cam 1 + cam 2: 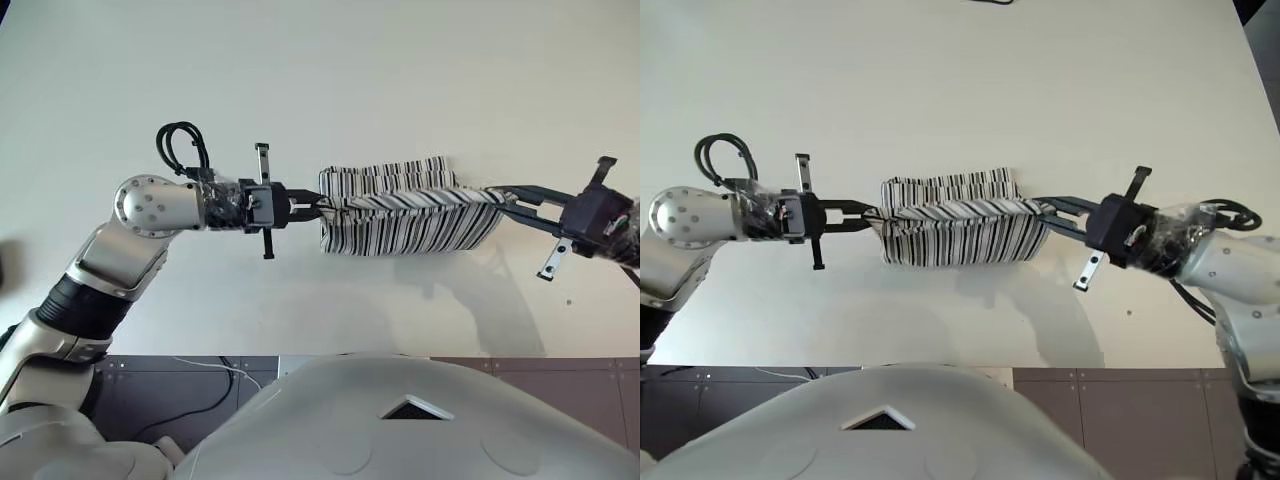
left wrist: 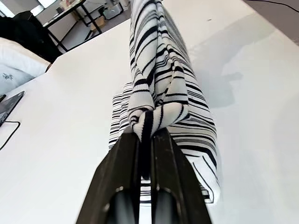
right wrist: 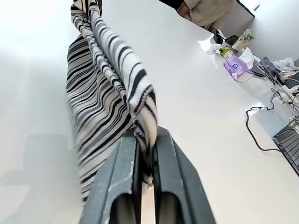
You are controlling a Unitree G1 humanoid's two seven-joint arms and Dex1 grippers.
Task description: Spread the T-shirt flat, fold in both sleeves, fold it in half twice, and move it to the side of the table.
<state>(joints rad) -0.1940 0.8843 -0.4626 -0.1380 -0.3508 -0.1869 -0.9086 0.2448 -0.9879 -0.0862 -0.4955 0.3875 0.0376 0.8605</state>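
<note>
T-shirt [image 1: 400, 225], striped knit, centre frame: judged soft, light, sagging. It is being held stretched over the counter [image 1: 300, 80], its bunched ends being pinched in the clenched jaws of the left gripper [image 1: 322, 207] and right gripper [image 1: 497, 193].

This looks like an office-style lab or workroom rather than a home. The work surface is a large, plain white table [image 1: 400, 60] of the meeting-room kind. At its far end, in the right wrist view, desk clutter sits together: a purple tissue box [image 3: 237, 68], a small bottle [image 3: 246, 36], a black cable [image 3: 254, 133] trailing across the top, and the corner of a laptop [image 3: 288, 140]. The left wrist view shows a dark-topped desk [image 2: 70, 14] on metal legs in the room behind, and a flat dark device [image 2: 10, 106] lying on the table's edge. A loose white cable [image 1: 215, 366] lies below the table's near edge.
</note>
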